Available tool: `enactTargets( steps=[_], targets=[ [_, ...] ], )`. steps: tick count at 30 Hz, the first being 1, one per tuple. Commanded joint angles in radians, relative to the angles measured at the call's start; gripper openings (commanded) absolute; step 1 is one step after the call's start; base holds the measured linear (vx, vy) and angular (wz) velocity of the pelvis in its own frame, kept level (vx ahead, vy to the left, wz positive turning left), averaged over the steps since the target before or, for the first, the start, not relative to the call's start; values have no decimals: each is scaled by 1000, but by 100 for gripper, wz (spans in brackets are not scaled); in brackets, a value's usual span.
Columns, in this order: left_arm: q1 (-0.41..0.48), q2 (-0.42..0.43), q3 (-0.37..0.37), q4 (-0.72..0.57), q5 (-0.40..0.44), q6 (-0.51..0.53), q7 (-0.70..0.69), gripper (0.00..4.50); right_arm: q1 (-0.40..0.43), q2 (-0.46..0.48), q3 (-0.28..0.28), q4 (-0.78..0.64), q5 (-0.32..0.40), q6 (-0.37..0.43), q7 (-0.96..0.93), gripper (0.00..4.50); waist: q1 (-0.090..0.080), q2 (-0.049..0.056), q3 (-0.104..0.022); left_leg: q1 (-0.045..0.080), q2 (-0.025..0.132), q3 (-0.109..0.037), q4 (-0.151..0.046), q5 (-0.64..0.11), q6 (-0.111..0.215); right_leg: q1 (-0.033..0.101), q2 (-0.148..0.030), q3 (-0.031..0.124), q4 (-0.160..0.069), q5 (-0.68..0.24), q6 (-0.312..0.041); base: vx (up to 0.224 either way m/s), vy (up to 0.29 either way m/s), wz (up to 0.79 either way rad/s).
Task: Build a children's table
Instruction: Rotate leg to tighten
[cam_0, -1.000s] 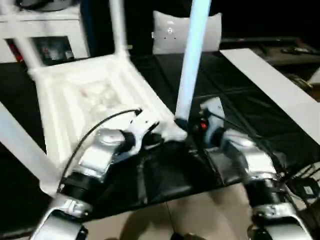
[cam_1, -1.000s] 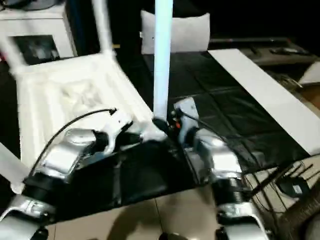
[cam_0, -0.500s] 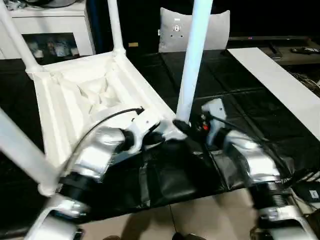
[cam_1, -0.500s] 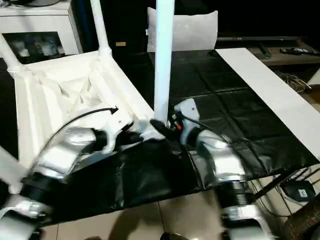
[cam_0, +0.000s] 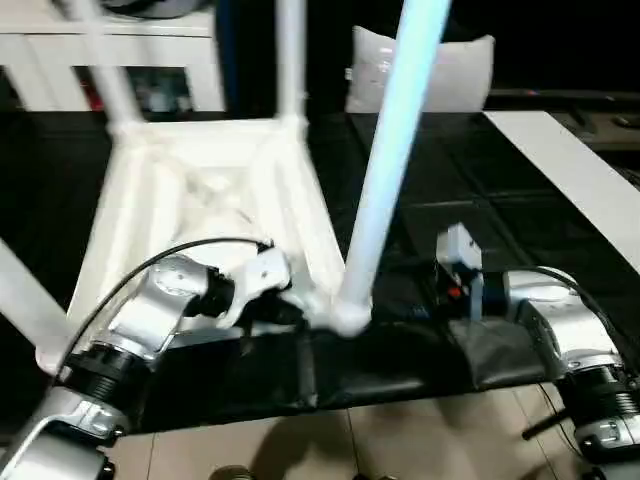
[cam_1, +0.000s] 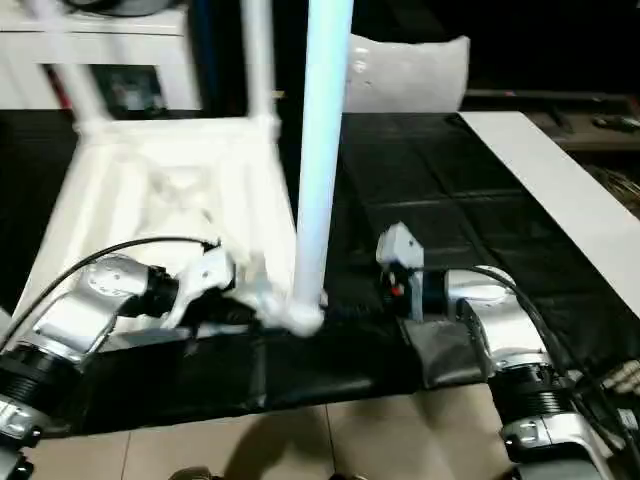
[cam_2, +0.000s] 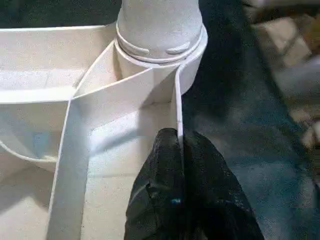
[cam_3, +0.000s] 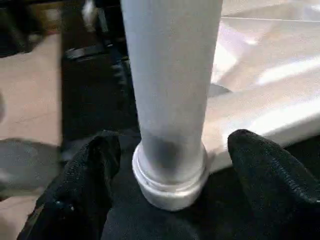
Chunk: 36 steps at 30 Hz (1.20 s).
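The white tabletop (cam_0: 200, 215) lies upside down on the black surface (cam_0: 470, 230), its ribbed underside facing up. Four tube legs rise from its corner sockets: two at the far corners (cam_0: 290, 60) and (cam_0: 100, 60), one at the near left corner (cam_0: 25, 300), and the near right leg (cam_0: 385, 170), which stands tilted a little with its flared end seated in the near right socket (cam_2: 160, 35).

The left pincer (cam_2: 179, 195) is clenched on the thin rim wall of the tabletop just beside that socket, holding the top steady. The right pincer (cam_3: 170, 180) is released: its two black fingers (cam_3: 85, 175) stand apart on either side of the near right leg's base without touching it.

By the look of it, the build is nearly finished, since every corner carries a leg. What seems left is to confirm that the last leg is pushed fully home and straight, then let go of the rim and turn the table onto its feet. A white cabinet (cam_0: 150, 40) stands beyond the far edge.
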<state>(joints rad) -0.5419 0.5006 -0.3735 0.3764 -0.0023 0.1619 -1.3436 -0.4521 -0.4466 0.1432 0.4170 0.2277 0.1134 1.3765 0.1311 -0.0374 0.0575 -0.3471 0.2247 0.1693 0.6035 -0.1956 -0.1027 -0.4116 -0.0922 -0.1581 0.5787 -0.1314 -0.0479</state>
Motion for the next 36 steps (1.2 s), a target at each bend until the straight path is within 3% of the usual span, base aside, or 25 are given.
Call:
enactTargets(
  steps=[1,7,16,21,25,26,27,32,33,34,35,36],
  targets=[
    [-39,-4,-50,-11,12,-45,-64,0,-26,-6,8,23,4,-7,26,333,-6,7,-75,10,20,1,-72,-216,48,61,-65,61,-73,-423,-98,0,0,0],
    [-64,-21,-61,20,17,-74,-87,0,-51,18,36,58,9,3,57,282,0,3,-75,8,15,1,-69,-216,37,63,-68,55,-83,-491,-58,0,0,0],
    [-73,-21,-61,51,15,-101,-89,0,-63,23,52,78,19,23,102,202,4,3,-78,5,18,1,-70,-190,39,63,-67,58,-74,-441,-75,0,0,0],
    [-76,-22,-55,62,16,-99,-82,0,-65,36,53,87,24,27,105,192,3,3,-76,6,16,2,-69,-200,37,62,-68,56,-80,-475,-62,0,0,0],
    [-72,-53,-13,67,-3,-29,-8,0,-42,65,25,39,51,112,23,191,4,3,-75,7,16,1,-69,-205,34,62,-66,54,-83,-491,-53,0,0,0],
    [-70,-63,-2,65,-7,-9,15,0,-37,74,20,30,45,127,-15,191,4,10,-75,9,15,0,-70,-203,28,60,-66,54,-83,-489,-53,0,0,0],
    [-70,-66,1,65,-8,-3,22,0,-36,76,19,28,42,130,-27,191,2,6,-75,10,13,1,-68,-216,24,60,-66,50,-88,-508,-44,0,0,0],
    [-80,-141,53,83,4,68,202,0,-31,154,-8,16,5,178,-239,189,-11,5,-70,10,2,-2,-63,-241,7,58,-62,33,-107,-588,7,0,0,0],
    [-82,-150,59,84,6,77,224,0,-31,166,-14,16,4,185,-266,189,-26,8,-70,16,-1,-3,-58,-270,7,58,-65,22,-122,-620,29,0,0,0],
    [-86,-175,71,85,9,107,272,0,-40,200,-25,23,-12,194,-346,189,-39,8,-69,4,3,-10,-63,-282,8,67,-62,16,-117,-609,39,0,0,0],
    [-86,-175,71,85,9,107,272,0,-40,200,-25,23,-12,194,-346,189,-43,13,-68,10,5,-11,-61,-303,8,64,-62,8,-125,-621,46,0,0,0],
    [-95,-209,86,86,14,141,338,0,-54,242,-35,37,-46,205,-462,189,-47,18,-71,18,5,-12,-59,-317,11,64,-66,4,-131,-618,46,0,0,0]
  ],
)
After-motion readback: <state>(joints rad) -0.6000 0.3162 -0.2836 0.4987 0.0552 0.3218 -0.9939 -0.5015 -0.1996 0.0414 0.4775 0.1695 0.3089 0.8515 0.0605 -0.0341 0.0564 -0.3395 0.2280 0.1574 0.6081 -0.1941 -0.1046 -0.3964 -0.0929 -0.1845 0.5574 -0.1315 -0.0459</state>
